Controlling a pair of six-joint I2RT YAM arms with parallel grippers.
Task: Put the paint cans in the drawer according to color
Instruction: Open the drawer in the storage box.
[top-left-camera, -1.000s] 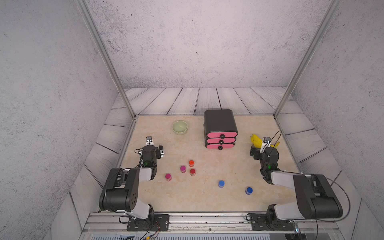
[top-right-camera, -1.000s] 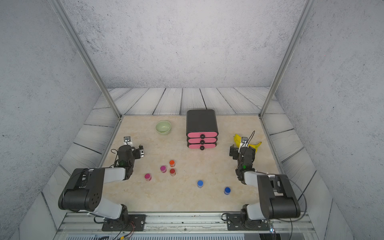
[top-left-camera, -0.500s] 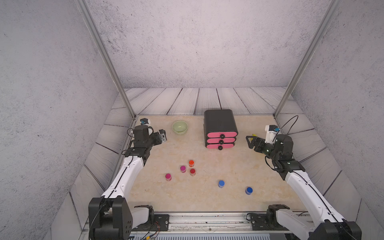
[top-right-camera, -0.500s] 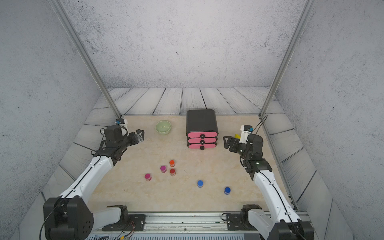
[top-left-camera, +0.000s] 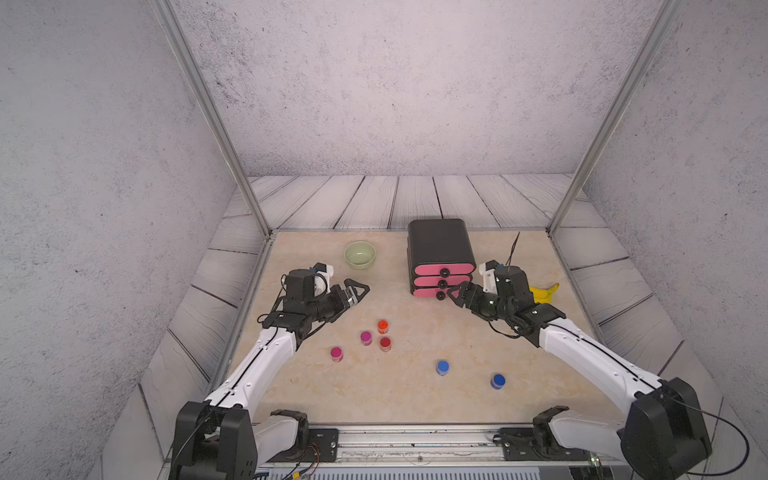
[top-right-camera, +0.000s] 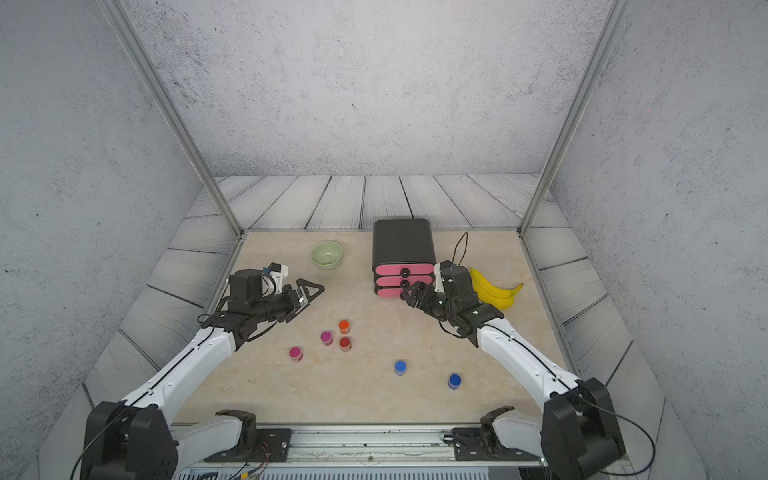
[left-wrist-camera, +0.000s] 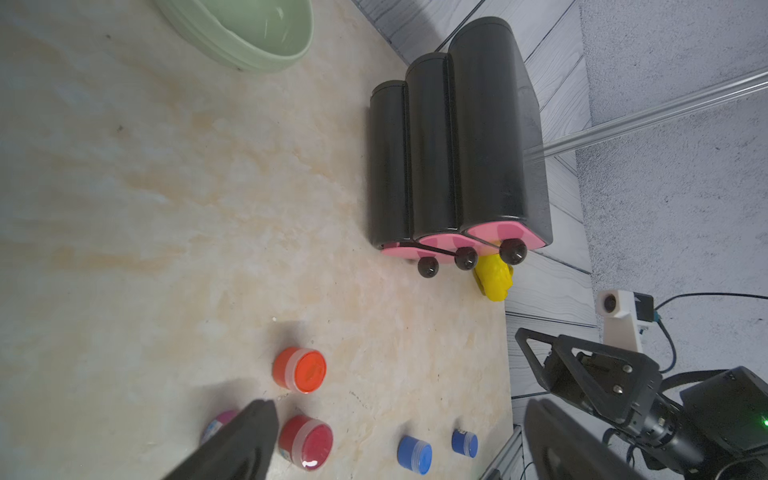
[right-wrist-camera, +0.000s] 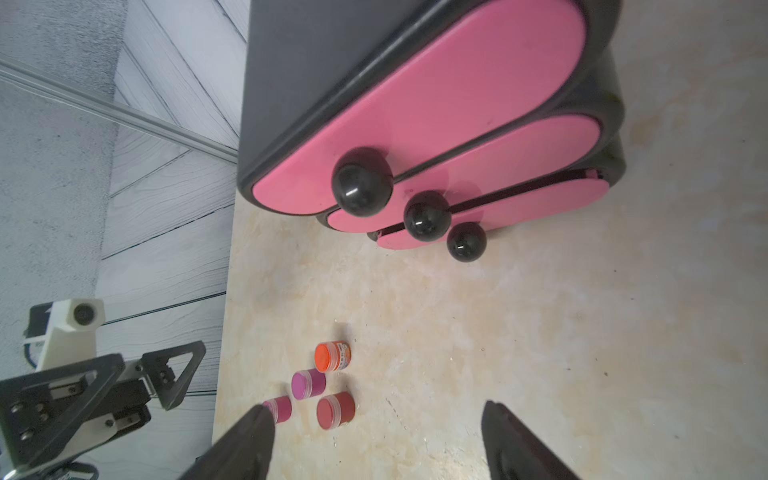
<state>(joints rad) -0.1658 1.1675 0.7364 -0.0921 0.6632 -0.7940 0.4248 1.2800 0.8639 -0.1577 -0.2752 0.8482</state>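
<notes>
I see my left hand (top-left-camera: 359, 291) and right hand (top-left-camera: 454, 293) both spread apart, empty, the right just before the drawer (top-left-camera: 440, 243) at the table's (top-left-camera: 374, 395) back edge; six paint cans (top-left-camera: 385, 343) stand mid-table.

Brightness: both top views are evenly and brightly lit; the desk (top-left-camera: 374, 395) is shown pale, without dark corners.
Source: light is thrown diffusely from above; the lamp itself is not seen.
Shadows: short, soft shadows are cast beside the paint cans (top-left-camera: 385, 343), and by the knobs (right-wrist-camera: 361, 187) onto the drawer (right-wrist-camera: 415, 104) fronts.
Glare: small white highlights are carried by the knobs and by a red lid (left-wrist-camera: 307, 442).
Blur: the fingers (right-wrist-camera: 245, 449) at the edge of each wrist view are rendered soft and out of focus.
Distortion: the walls (top-left-camera: 83, 166) and frame posts (top-left-camera: 210, 116) are splayed outward in the top views.
</notes>
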